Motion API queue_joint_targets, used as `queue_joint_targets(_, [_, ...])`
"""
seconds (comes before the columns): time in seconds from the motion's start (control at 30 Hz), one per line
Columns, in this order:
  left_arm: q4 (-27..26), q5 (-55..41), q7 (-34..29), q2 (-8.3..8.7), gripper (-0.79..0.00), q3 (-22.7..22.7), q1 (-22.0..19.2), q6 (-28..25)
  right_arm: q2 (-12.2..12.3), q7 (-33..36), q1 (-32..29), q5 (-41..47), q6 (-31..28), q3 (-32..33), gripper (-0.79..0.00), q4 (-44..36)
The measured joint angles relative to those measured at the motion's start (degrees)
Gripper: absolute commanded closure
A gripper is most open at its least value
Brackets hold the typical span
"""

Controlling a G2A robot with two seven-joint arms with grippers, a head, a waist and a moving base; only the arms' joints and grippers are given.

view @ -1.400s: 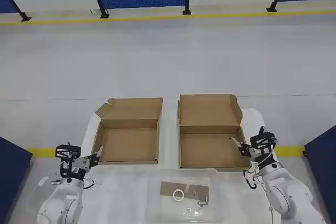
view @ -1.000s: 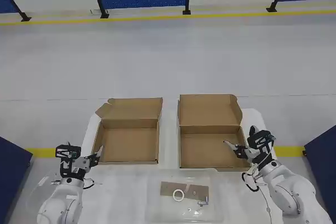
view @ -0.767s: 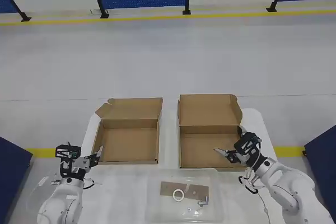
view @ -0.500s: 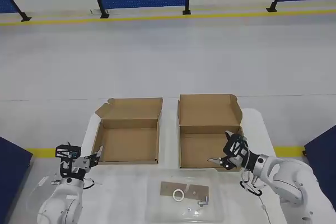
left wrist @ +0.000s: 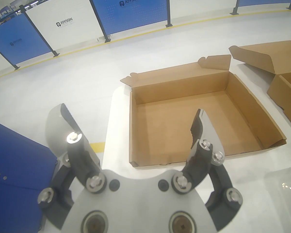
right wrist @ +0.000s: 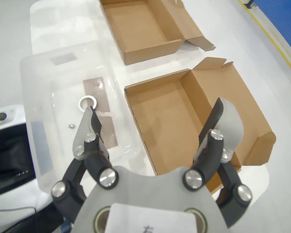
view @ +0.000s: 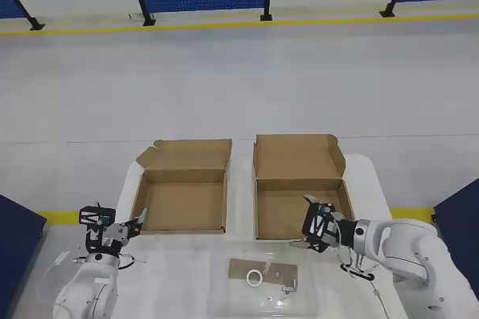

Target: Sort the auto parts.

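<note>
Since the parts lie loose in the clear tray [view: 223, 275] at the near edge of the desk [view: 184, 263], any pick has to start there. A pale ring [right wrist: 88, 103] lies flat on the tray floor with a small nut [right wrist: 71, 126] near it, and by the look of it nothing is sorted yet.

The right gripper [right wrist: 155, 105] hangs wide apart with nothing in it, over the seam where the tray meets the near wall of the right box [view: 283, 214]. It's tipped toward the tray, so it looks lined up for the ring. The left gripper [left wrist: 131, 109] is spread wide too, holding nothing, parked off the near left corner of the left box [view: 184, 206], well clear of the other arm.

Both boxes sit side by side past the tray, lids folded back on the far side, so the near walls are the only lips to clear on a drop. A strip of desk runs between them. The tray walls look like the tightest spot.
</note>
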Motion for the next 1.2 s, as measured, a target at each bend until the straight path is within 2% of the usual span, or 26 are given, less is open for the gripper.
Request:
queue_joint_targets(0.1, [0.00, 0.00, 0.00, 0.00, -0.785, 0.00, 0.00, 0.00, 0.71, 6.46, 1.47, 3.37, -0.17, -1.92, -0.785, -0.28])
queue_joint_targets(0.4, [0.00, 0.00, 0.00, 0.00, -0.785, 0.00, 0.00, 0.00, 0.81, 6.31, 1.63, 2.96, 0.47, -2.27, -0.785, -0.60])
queue_joint_targets(0.63, [0.00, 0.00, 0.00, 0.00, -0.785, 0.00, 0.00, 0.00, 2.96, 8.32, 3.71, -2.78, 2.45, -10.55, -0.785, -2.84])
queue_joint_targets(0.87, [0.00, 0.00, 0.00, 0.00, -0.785, 0.00, 0.00, 0.00, 7.18, 15.27, 8.64, 0.04, 9.40, -19.85, -0.785, -2.77])
queue_joint_targets(1.2, [0.00, 0.00, 0.00, 0.00, -0.785, 0.00, 0.00, 0.00, 7.43, 15.07, 8.59, -1.48, 9.21, -21.57, -0.785, -2.43])
